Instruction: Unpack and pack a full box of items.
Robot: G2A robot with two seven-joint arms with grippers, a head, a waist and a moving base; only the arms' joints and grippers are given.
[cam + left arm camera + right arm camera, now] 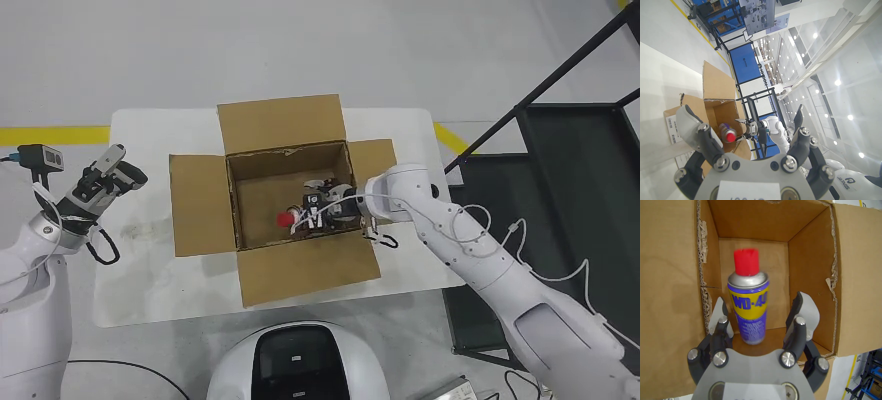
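We've got the leaning spray can (749, 313) sitting right between the spread fingers (802, 308) of the right pincer (760, 298); left pincer (742, 108), spread too, is well off.

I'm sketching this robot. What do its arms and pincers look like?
The left arm and right arm are glossy white; a white cable runs along the right. The left pincer and right pincer each have a grey plate, black links and pale fingers with black pads.

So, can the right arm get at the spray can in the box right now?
Probably yes: the right gripper is open inside the box, facing the spray can, with nothing between them.
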